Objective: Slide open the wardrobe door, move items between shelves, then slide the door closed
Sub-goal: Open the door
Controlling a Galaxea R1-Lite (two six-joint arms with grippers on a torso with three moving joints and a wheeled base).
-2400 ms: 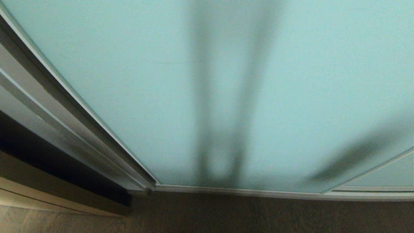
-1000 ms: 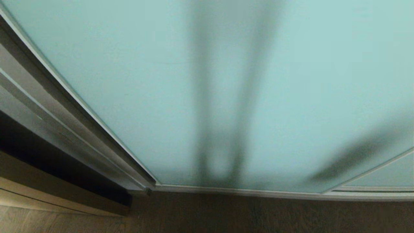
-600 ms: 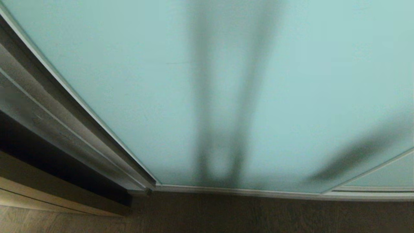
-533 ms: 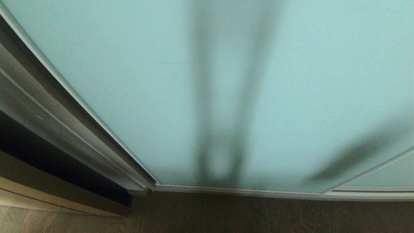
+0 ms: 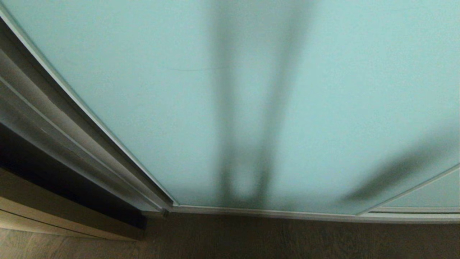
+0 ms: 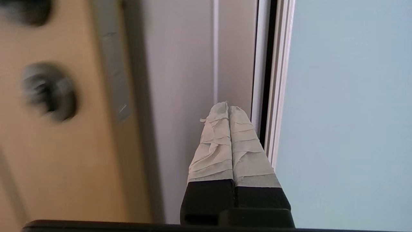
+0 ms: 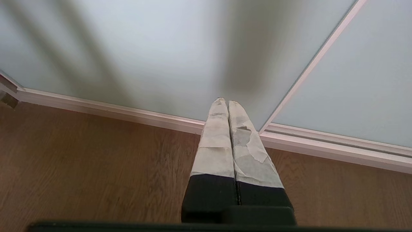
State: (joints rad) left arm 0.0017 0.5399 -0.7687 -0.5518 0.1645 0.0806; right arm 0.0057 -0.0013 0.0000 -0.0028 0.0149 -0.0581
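the left gripper point(image 6: 229, 108) is pressed fully together with nothing in it, its taped fingertips pointing at the white jamb point(image 6: 193, 80) just beside the frame edge of the sliding wardrobe door point(image 6: 347, 106). the right gripper point(image 7: 225, 101), likewise closed and empty, hangs over the wooden floor point(image 7: 96, 161) near the door's bottom rail. the door is shut.

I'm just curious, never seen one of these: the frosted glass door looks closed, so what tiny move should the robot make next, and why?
Probably bring the shut left gripper to the silver frame edge of the sliding wardrobe door. The door is closed, and the fingertips point just beside that edge without clearly touching it.
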